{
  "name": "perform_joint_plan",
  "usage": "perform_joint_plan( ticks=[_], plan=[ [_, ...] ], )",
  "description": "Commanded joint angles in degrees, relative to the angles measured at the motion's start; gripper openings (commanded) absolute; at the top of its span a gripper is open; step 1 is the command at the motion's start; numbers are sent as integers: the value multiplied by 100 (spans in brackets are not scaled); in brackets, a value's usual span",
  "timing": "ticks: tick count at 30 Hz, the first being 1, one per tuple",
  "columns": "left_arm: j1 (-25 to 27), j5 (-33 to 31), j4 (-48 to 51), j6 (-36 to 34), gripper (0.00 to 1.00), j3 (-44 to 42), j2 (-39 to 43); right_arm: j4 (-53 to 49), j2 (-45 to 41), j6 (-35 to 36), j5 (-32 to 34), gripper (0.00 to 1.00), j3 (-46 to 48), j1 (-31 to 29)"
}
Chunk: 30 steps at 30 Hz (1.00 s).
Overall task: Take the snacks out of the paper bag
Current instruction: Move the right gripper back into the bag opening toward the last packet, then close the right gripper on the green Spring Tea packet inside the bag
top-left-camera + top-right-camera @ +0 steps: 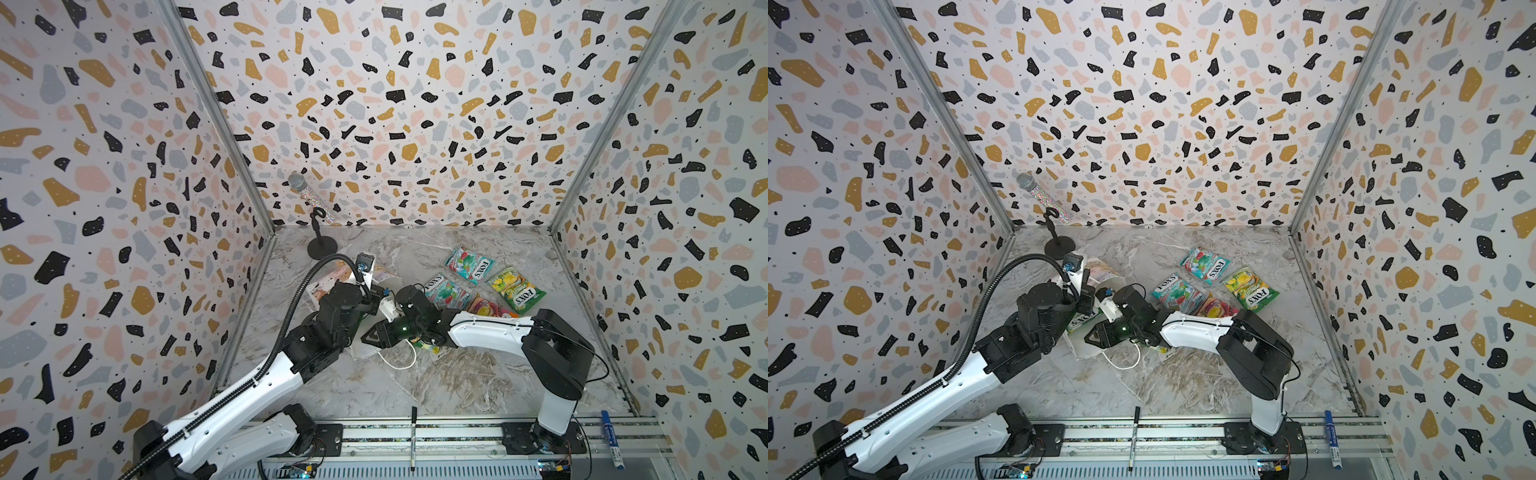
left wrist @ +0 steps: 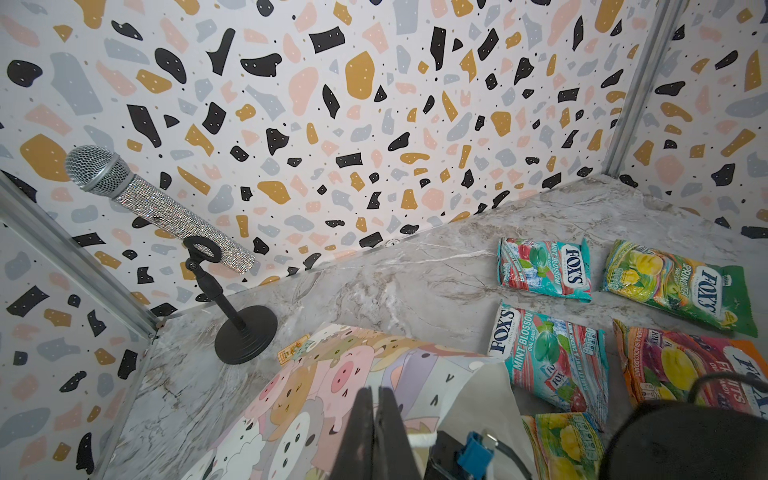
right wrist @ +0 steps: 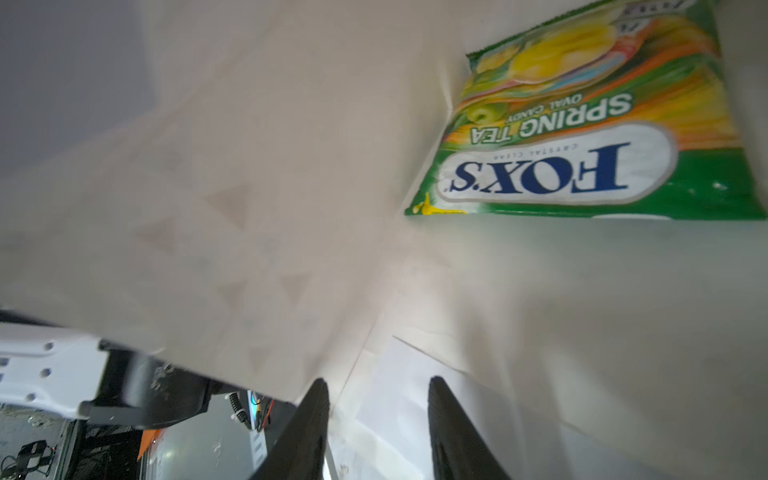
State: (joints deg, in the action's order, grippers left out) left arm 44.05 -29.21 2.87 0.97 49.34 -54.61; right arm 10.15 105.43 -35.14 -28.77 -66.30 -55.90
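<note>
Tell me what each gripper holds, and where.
Left gripper pinches the paper bag at its mouth edge. Right gripper, open inside the bag, holds nothing.

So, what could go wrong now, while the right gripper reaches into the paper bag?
1. The Spring Tea packet lies deep in the paper bag, past the open right gripper; the gripper may pinch the paper instead.
2. The left gripper, shut on the bag's rim, may slip, so the mouth collapses.
3. The loose cord handle may snag the right arm.
</note>
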Motion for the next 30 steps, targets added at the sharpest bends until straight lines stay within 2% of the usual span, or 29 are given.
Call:
perform_joint_plan(
  ticks=[1,14,19,30],
  plan=[
    [-20,18,-395,71,0,-56,166,-675,74,-83,524,43,-369,20],
    [-20,464,-410,354,0,5,266,-1541,799,-271,1022,50,-1245,343],
    [-22,648,-437,435,0,5,249,-1364,1012,-600,938,51,-1494,352],
    [-22,671,-439,466,0,14,223,-240,1254,-2006,1081,48,-1317,343]
  ],
)
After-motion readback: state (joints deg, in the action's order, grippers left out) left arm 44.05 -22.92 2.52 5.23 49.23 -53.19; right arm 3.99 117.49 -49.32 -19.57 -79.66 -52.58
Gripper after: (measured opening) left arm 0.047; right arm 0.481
